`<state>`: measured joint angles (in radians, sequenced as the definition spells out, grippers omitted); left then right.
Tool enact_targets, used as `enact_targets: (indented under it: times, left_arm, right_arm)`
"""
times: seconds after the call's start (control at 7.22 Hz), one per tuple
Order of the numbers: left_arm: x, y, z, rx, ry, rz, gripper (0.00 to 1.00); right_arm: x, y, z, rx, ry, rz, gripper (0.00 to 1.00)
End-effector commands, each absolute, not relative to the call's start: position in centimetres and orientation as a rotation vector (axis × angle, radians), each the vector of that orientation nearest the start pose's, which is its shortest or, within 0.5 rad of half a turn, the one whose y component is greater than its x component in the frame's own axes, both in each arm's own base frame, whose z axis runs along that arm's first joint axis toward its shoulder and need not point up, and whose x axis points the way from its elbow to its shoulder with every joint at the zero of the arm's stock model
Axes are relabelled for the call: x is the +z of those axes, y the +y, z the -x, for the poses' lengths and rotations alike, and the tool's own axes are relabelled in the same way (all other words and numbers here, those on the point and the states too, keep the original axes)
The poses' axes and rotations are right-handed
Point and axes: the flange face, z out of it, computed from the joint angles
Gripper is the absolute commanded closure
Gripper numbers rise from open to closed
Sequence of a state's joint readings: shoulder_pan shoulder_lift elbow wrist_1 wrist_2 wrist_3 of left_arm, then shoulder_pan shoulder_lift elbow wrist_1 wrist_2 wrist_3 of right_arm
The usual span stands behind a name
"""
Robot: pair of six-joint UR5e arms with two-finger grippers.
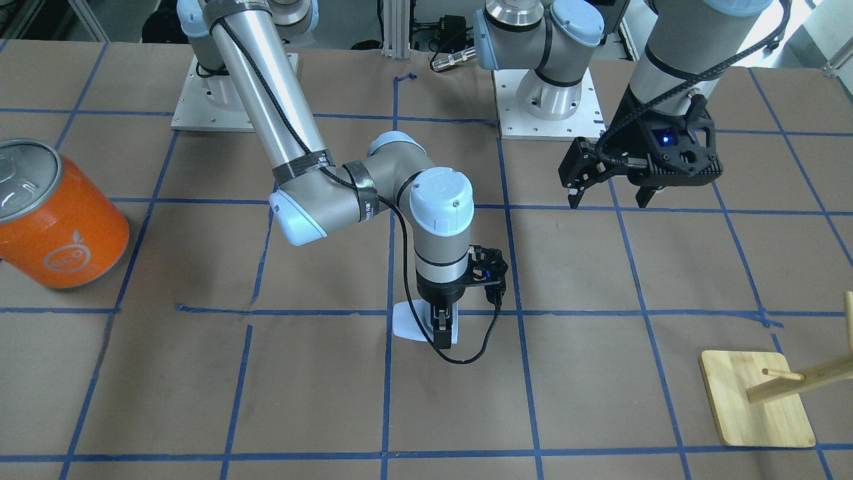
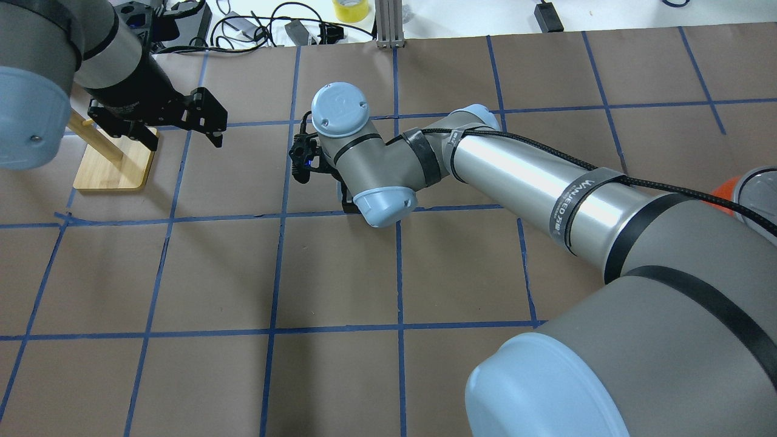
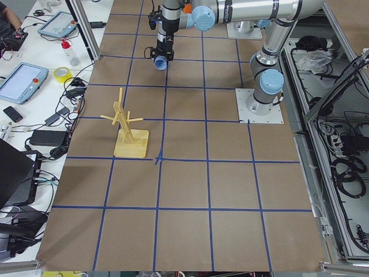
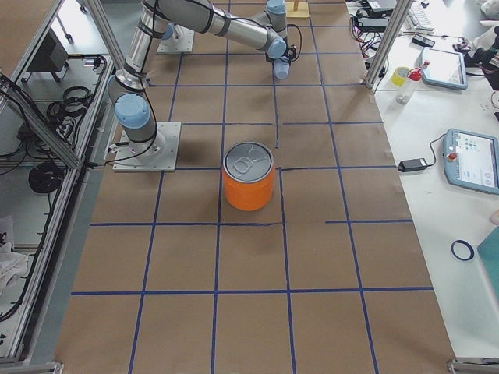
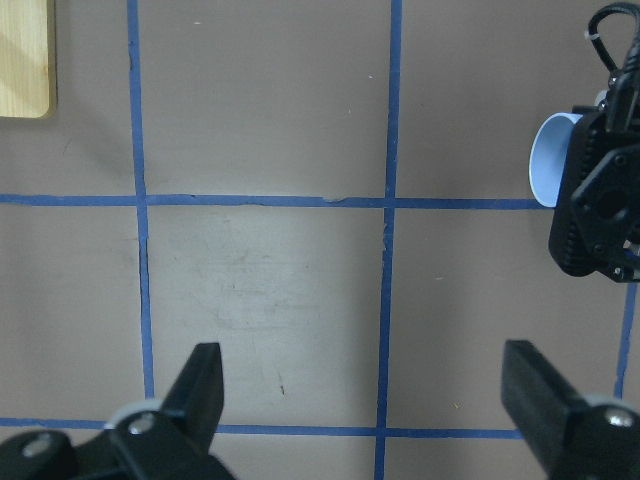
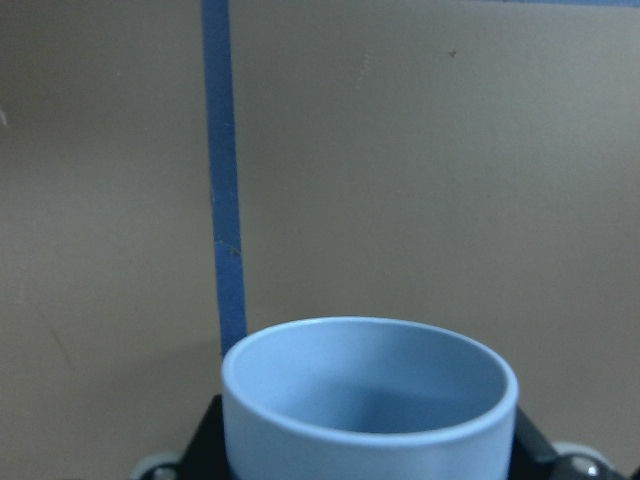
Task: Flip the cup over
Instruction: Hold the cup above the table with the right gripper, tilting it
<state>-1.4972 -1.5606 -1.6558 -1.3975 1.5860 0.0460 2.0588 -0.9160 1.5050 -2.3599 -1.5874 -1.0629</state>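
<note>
The cup [image 1: 408, 323] is a small pale blue-white tumbler, held on its side low over the table near the middle. My right gripper [image 1: 443, 331] points down and is shut on it. The cup's light blue inside shows in the right wrist view [image 6: 368, 395] and in the left wrist view [image 5: 548, 160], with its mouth turned sideways. I cannot tell whether it touches the table. In the overhead view the right wrist hides it. My left gripper [image 1: 610, 195] is open and empty, hovering well apart from the cup; its fingers [image 5: 205, 385] show wide apart.
A large orange can [image 1: 56, 220] with a silver lid stands well in from the table's end, on my right, also in the exterior right view [image 4: 249, 178]. A wooden peg rack on a square base [image 1: 756, 400] stands on my left side, near the left gripper [image 2: 182, 130].
</note>
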Motion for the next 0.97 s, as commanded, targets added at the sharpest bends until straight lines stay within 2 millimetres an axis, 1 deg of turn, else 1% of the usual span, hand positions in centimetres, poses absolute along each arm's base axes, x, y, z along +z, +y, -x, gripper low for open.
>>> enact_targets:
  times: [0.0, 0.42, 0.69, 0.83]
  left_arm:
    - [46.87, -50.39, 9.5, -0.151, 3.116, 0.044, 0.0]
    - [46.7, -50.46, 9.64, -0.145, 3.125, 0.046, 0.0]
    - [46.85, -50.42, 9.54, -0.149, 3.114, 0.044, 0.0]
    - [46.69, -50.51, 9.46, -0.142, 3.114, 0.047, 0.0]
  right_arm:
    - [20.12, -55.71, -44.37, -0.3, 2.288, 2.233, 0.92]
    - [19.73, -55.55, -44.53, -0.291, 2.277, 2.243, 0.73]
    - [19.61, -55.49, -44.58, -0.285, 2.279, 2.244, 0.63]
    - [19.35, -55.27, -44.69, -0.275, 2.276, 2.248, 0.57]
